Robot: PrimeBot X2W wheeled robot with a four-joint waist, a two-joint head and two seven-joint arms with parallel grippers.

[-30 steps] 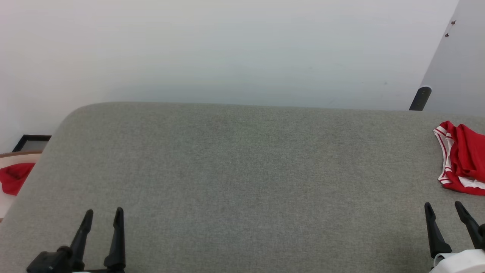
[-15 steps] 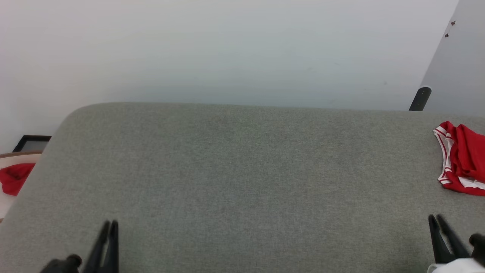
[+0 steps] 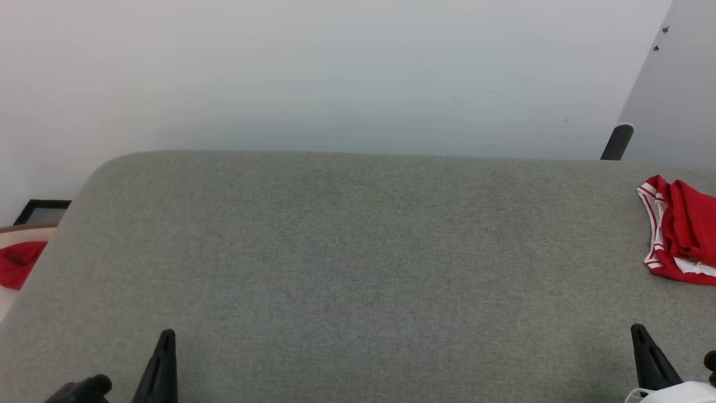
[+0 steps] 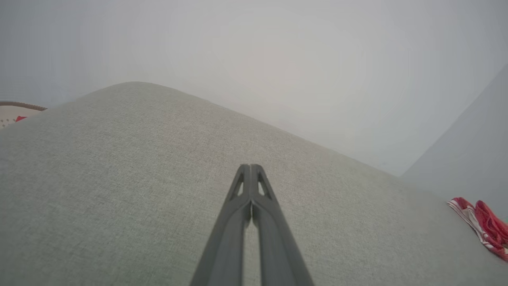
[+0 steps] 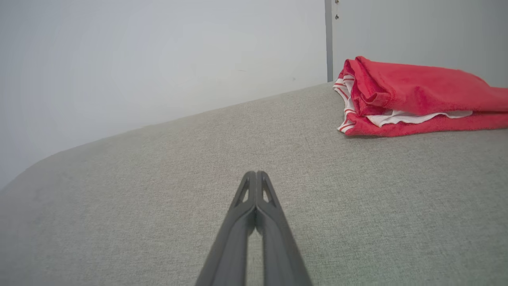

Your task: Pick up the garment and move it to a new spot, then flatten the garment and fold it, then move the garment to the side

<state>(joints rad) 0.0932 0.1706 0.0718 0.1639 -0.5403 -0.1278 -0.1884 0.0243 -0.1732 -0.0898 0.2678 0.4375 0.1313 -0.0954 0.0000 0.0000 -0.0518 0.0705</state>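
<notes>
The garment is a red jersey with white and striped trim, lying folded at the far right edge of the grey padded table. It also appears as the garment up and to the right in the right wrist view, and as the garment at the right edge of the left wrist view. My left gripper is shut and empty at the lower left. My right gripper is shut and empty at the lower right, a little nearer than the garment and apart from it.
A small plain red cloth bundle lies on a pale surface off the table's left side, beside a dark frame. A white wall runs behind the table, with a black post at the back right.
Both grippers have gone from open to shut and drawn back toward the bottom edge. The camera shifted slightly; the garment has stayed in place.
</notes>
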